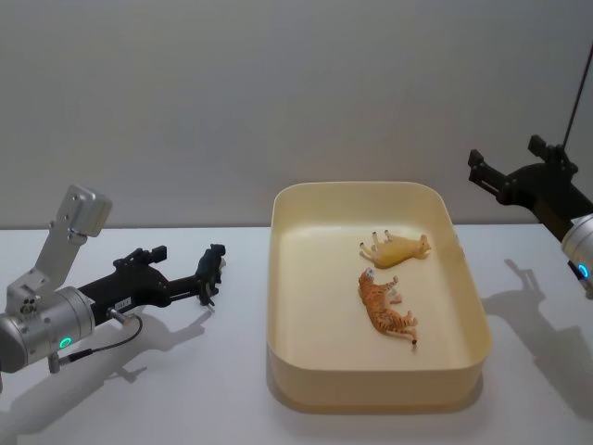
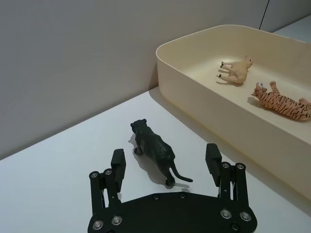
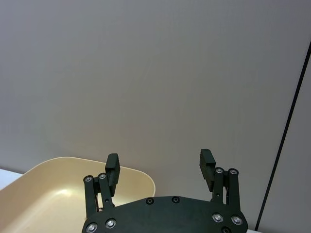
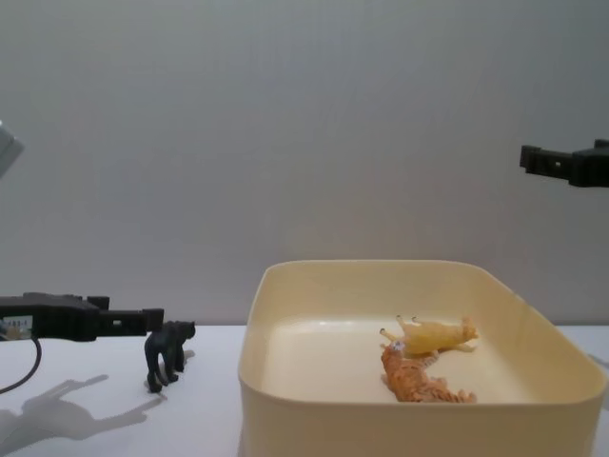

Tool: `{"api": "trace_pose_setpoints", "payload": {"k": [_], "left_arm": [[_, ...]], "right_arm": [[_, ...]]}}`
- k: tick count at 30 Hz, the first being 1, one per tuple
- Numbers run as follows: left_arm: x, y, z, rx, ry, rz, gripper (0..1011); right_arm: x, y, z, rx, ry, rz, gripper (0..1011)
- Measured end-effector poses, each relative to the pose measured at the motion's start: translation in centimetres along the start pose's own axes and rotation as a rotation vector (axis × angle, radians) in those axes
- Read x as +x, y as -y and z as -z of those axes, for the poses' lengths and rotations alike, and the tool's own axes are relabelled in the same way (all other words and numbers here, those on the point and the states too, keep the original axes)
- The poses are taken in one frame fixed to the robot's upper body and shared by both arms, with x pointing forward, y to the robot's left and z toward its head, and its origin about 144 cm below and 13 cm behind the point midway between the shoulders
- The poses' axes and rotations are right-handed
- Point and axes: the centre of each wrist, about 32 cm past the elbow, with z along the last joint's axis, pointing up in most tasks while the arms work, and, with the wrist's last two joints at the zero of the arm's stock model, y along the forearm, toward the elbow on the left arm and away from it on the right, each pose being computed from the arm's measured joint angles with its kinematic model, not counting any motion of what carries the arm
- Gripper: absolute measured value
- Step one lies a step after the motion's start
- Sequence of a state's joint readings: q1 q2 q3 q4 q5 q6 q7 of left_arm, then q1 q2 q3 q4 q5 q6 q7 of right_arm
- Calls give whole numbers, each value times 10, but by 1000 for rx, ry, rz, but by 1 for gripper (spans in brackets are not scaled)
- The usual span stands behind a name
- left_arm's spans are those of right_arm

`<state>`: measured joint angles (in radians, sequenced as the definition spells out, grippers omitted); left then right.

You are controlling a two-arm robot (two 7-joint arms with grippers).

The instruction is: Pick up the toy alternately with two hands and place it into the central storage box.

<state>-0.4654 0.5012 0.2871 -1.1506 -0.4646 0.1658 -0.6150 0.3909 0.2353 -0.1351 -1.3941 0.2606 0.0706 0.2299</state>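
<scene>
Head view: tiger [image 1: 386, 312] and lion [image 1: 398, 249] in the box [image 1: 371, 387], panther [image 2: 154, 148] left.
Left gripper [image 2: 165, 154] wide open around its rear; right gripper [image 3: 159, 158] open too, parked high.

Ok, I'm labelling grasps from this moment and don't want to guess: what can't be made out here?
Chest view: the front wall of the storage box hides part of the tiger toy.
Chest view: the right gripper is cut off by the right edge.
Chest view: the left gripper shows edge-on, so its opening is unreadable there.
Head view: the black toy blends into that dark gripper; outline unclear.
</scene>
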Motion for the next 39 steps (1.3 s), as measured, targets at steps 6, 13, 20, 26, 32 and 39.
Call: {"api": "trace_pose_setpoints", "payload": {"k": [6, 13, 20, 26, 32, 39], "left_arm": [[4, 1, -1, 9, -1, 14, 1001], [6, 2, -1, 15, -3, 22, 1001], [8, 2, -1, 19, -3, 27, 1001], [7, 4, -1, 25, -6, 31, 1001], [5, 7, -3, 52, -11, 41, 1001], [2, 12, -5, 95, -14, 35, 1001]], "right_arm": [[0, 0, 0, 0, 0, 0, 1001], [0, 0, 0, 0, 0, 0, 1001], [0, 0, 0, 0, 0, 0, 1001], [0, 0, 0, 0, 0, 0, 1001], [0, 0, 0, 0, 0, 0, 1001], [0, 0, 0, 0, 0, 0, 1001]]}}
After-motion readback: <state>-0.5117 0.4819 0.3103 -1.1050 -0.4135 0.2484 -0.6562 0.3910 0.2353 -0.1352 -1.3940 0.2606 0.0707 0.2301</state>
